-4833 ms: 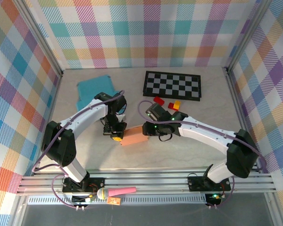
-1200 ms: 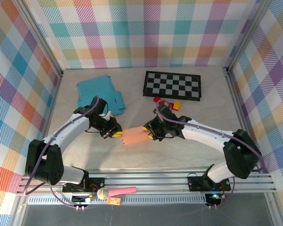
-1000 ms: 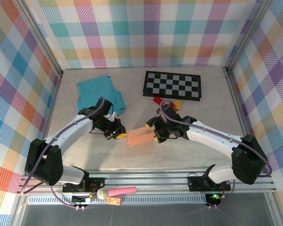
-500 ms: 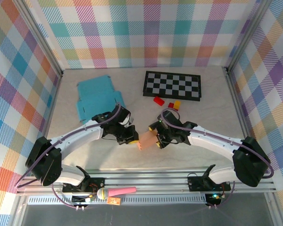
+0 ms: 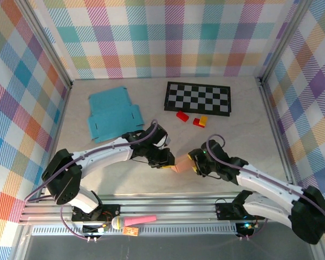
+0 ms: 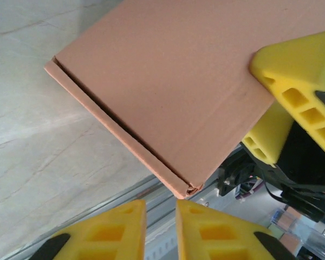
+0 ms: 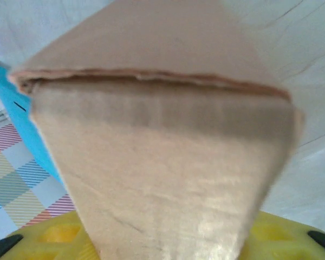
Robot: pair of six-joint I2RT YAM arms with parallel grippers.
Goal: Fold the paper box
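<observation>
The orange-brown paper box [image 5: 180, 162] is folded shut and hangs tilted over the table's near middle, between the two grippers. My right gripper [image 5: 194, 164] is shut on its right edge; in the right wrist view the box [image 7: 162, 151] rises from between the yellow fingers [image 7: 54, 235]. My left gripper [image 5: 166, 161] is at the box's left side. In the left wrist view the box [image 6: 168, 81] lies just beyond the left gripper [image 6: 161, 222], whose fingers stand a narrow gap apart with nothing between them. The box's corner ends just above that gap.
A flat blue cardboard sheet [image 5: 112, 115] lies at the back left. A checkerboard [image 5: 198, 98] lies at the back, with a red block [image 5: 181, 115] and a red-and-yellow block [image 5: 200, 121] in front of it. Aluminium rails [image 5: 168, 208] run along the near edge.
Both grippers and the box have moved right and toward the near edge. The box has turned and shows narrower from above. The left gripper no longer clamps the box's edge.
</observation>
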